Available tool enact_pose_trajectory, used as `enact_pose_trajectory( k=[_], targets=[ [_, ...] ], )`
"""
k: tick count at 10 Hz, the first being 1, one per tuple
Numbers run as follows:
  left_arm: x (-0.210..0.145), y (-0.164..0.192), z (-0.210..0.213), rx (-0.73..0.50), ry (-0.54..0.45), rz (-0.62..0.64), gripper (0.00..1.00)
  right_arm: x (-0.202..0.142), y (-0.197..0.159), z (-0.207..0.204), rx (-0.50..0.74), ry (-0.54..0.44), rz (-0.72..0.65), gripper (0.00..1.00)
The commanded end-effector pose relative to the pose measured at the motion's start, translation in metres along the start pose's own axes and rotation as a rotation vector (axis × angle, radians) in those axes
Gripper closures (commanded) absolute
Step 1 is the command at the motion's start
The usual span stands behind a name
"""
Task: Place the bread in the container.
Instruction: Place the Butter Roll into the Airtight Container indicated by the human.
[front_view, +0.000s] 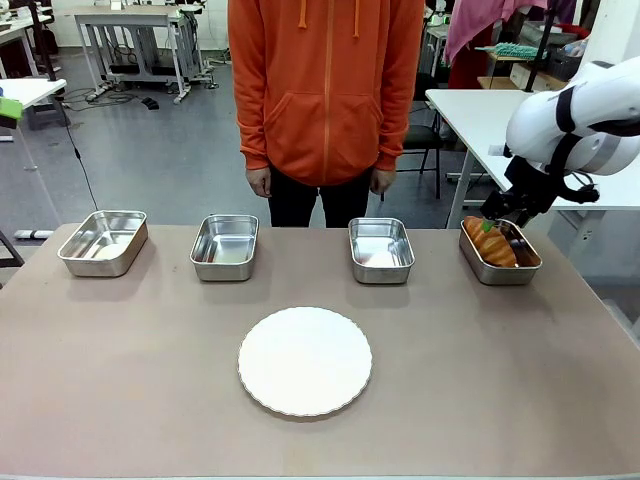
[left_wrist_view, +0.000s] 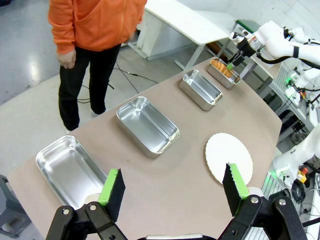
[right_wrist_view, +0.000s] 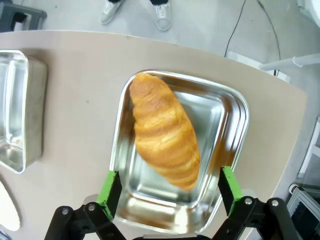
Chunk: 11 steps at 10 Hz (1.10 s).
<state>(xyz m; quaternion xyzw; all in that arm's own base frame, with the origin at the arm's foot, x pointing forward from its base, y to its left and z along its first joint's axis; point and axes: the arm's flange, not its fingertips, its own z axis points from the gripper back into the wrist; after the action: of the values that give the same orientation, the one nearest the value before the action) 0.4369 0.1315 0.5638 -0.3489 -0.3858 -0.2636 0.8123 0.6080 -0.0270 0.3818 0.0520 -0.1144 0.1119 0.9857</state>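
Right claw (right_wrist_view: 170, 187) open above bread (right_wrist_view: 162, 130), container (right_wrist_view: 235, 112).

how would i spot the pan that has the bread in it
Four steel pans stand in a row along the table's far edge, beyond the white plate. Take the pan at the robot's far right, under the right gripper: it alone holds a croissant.

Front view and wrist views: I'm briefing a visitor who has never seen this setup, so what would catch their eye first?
The golden-brown croissant lies inside the steel pan at the row's right end, with the right claw open just above it. Next comes the white plate at the table's middle, in front of three other pans. Across the table stands a person in an orange hoodie.
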Motion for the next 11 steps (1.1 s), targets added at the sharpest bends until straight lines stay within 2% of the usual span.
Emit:
enact_pose_trajectory(
  k=[1,4,7,8,10,11],
  targets=[
    [0.001,-0.001,0.001,-0.003,-0.016,-0.003,0.00,-0.040,0.025,0.037,0.005,-0.090,-0.064,0.00],
    [0.001,-0.001,0.001,-0.003,-0.016,-0.003,0.00,-0.094,0.059,0.070,0.011,-0.133,-0.106,0.00],
    [0.001,-0.001,0.001,-0.003,-0.016,-0.003,0.00,-0.144,0.095,0.066,0.018,-0.122,-0.064,0.00],
    [0.001,-0.001,0.001,-0.003,-0.016,-0.003,0.00,-0.157,0.103,0.062,0.015,-0.148,-0.076,0.00],
    [0.001,-0.001,0.001,-0.003,-0.016,-0.003,0.00,-0.171,0.115,0.056,0.018,-0.165,-0.076,0.00],
    [0.001,-0.001,0.001,-0.003,-0.016,-0.003,0.00,-0.171,0.117,0.054,0.024,-0.142,-0.040,0.00]
  ],
)
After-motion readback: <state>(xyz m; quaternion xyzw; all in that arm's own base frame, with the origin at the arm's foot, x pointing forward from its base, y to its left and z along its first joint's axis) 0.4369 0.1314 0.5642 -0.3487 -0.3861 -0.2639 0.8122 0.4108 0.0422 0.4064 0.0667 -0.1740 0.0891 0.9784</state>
